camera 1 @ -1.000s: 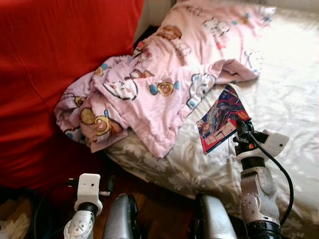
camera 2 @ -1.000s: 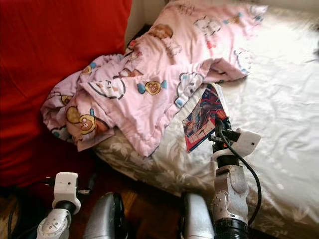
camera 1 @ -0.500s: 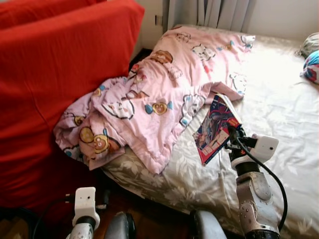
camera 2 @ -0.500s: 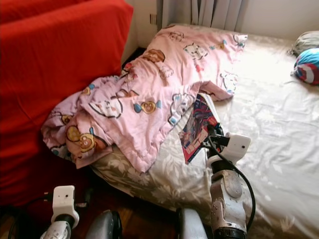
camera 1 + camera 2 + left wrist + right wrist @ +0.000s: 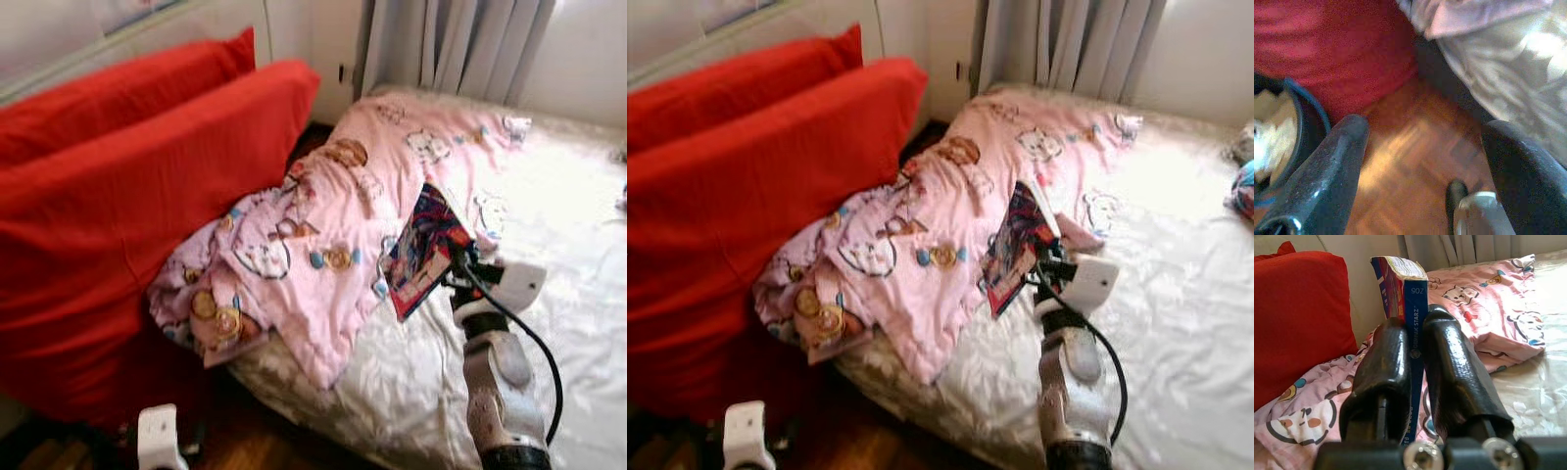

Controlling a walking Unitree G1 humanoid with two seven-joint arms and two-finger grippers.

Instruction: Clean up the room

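Black fingers (image 5: 1383, 377) of your right gripper (image 5: 1417, 328) clamp the book (image 5: 1406, 308) upright between them, over the pink blanket (image 5: 333, 225).

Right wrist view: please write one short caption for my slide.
Right claw shut on a thin blue-spined book, held upright above the pink cartoon blanket, red cushion beside.

The bed (image 5: 549, 206), spread with a pale flower-patterned sheet, carries a rumpled pink cartoon-print blanket (image 5: 323, 235) along its left side. The blanket runs from the far left corner down to the near edge, where a bunched end spills over toward the wooden floor (image 5: 1410, 166).
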